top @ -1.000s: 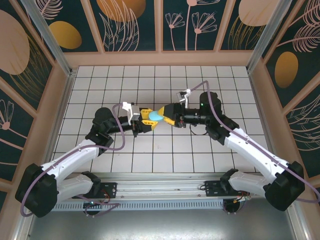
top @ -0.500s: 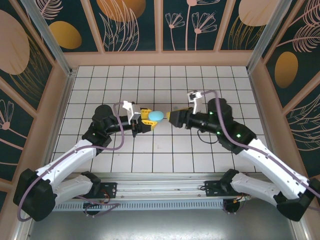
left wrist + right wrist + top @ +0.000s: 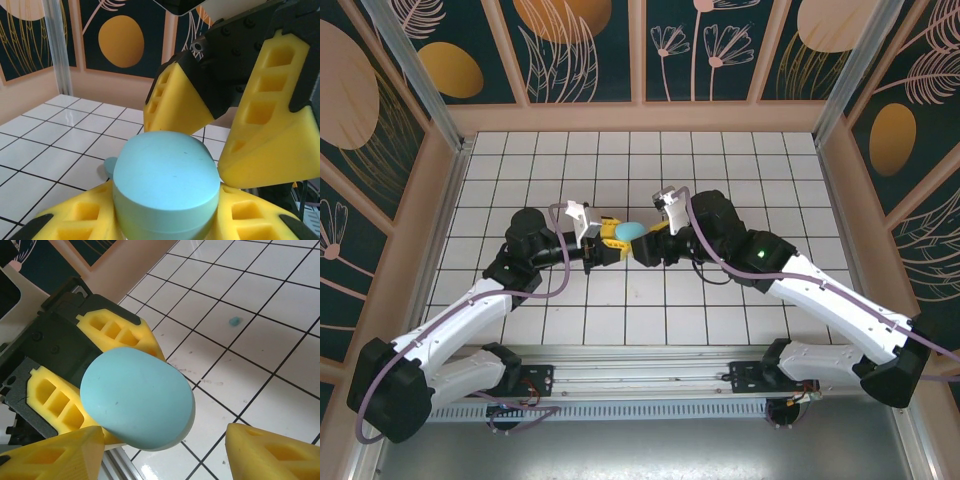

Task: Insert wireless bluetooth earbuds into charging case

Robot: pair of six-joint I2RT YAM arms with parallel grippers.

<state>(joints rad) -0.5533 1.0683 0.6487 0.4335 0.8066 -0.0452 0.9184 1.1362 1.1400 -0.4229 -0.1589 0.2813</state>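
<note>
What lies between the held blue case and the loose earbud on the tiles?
Bare white tile separates case and earbud in the right wrist view.

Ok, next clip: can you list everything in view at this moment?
case: one, light blue, closed, held off the table.
earbud: one, light blue, tiny, loose on a tile beyond the case.
table: one, white tiles with dark grid lines.
walls: dark panels with orange and line-drawn plant shapes in pale wood frames, on three sides.
left gripper: yellow fingers, shut on the case.
right gripper: yellow fingers, open, straddling the case's free end.
</note>
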